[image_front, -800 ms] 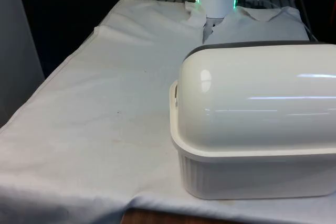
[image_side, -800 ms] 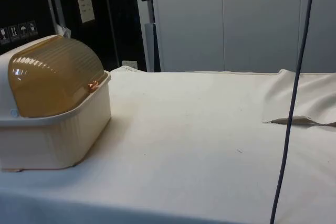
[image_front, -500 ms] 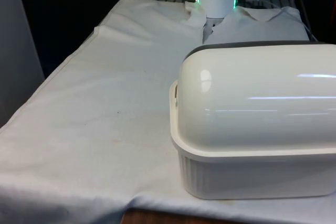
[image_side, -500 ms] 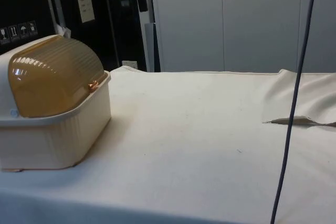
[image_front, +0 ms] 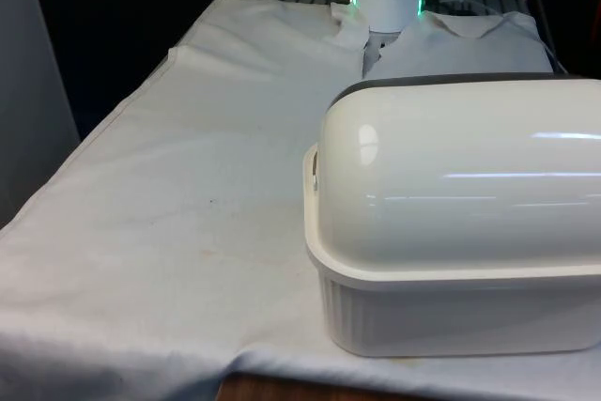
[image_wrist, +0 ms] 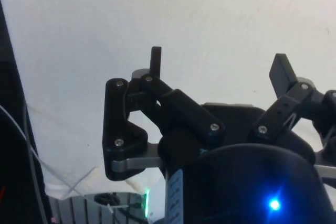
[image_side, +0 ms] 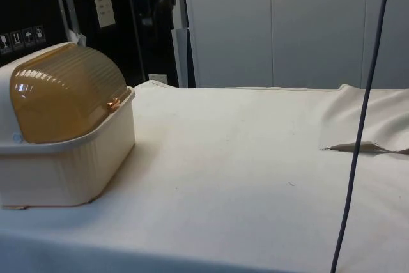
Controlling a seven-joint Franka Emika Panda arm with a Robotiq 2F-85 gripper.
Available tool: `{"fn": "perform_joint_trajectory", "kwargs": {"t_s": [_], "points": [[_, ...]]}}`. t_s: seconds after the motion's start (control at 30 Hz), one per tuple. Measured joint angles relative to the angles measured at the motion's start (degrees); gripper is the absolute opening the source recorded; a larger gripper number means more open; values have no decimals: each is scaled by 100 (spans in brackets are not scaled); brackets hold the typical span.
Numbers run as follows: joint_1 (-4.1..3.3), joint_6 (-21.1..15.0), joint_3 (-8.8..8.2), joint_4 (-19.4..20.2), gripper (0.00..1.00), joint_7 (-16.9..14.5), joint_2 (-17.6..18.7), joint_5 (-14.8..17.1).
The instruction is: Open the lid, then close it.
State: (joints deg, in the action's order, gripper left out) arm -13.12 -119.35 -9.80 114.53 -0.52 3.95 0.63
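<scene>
A white cloth (image_front: 188, 185) covers a long table. On it stands a cream plastic bread box (image_front: 451, 232), at about four o'clock in the front view, its rounded back turned to that camera. In the side view the same bread box (image_side: 64, 132) sits at about nine o'clock, near the table's edge, and shows its front: a ribbed, translucent amber roll-top lid (image_side: 67, 97), fully shut down onto the cream base. A small tab (image_side: 112, 103) sits at the lid's lower front edge, where it meets the rim.

In the wrist view the black gripper (image_wrist: 220, 72) hangs over bare cloth, well apart from the box. Its two fingers are spread wide, with nothing between them.

Judged from this, the task has not yet begun: the lid is untouched and down.

Risks from here:
- The lid's tab is small and low. A finger arriving a little off could slide over the curved, ribbed plastic and miss it.
- The box looks light and sits free on cloth. A sideways push could shift the whole box, or wrinkle the cloth beneath it, rather than roll the lid.
- The lid turns on an arc. A straight pull could jam it or tip the box.
</scene>
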Motion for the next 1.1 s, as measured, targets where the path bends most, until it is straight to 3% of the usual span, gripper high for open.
{"fn": "perform_joint_trajectory", "kwargs": {"t_s": [0.6,1.1], "points": [[-17,-1020,338,441,100,0,149,-17],[-57,-1759,516,510,100,80,607,-80]]}}
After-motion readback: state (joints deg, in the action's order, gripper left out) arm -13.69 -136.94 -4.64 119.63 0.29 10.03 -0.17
